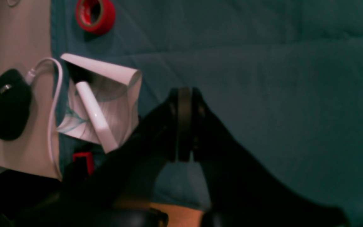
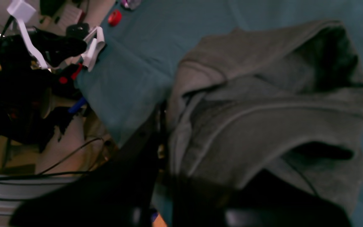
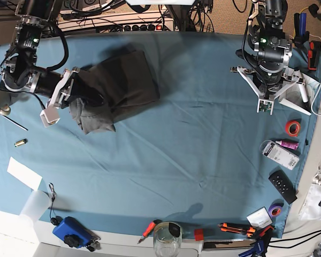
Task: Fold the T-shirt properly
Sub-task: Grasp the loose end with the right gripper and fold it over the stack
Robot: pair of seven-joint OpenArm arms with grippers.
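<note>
One T-shirt (image 3: 117, 83), dark grey, lies bunched at the far-left part of the teal tabletop (image 3: 203, 144), apparently mid-fold. The right tool (image 2: 161, 126) pinches the shirt's near edge, presumably to carry that edge across. The left tool (image 1: 184, 126), jaws pressed together and empty, hovers well apart over bare cloth. One red tape roll (image 1: 95, 15) lies beside it.
</note>
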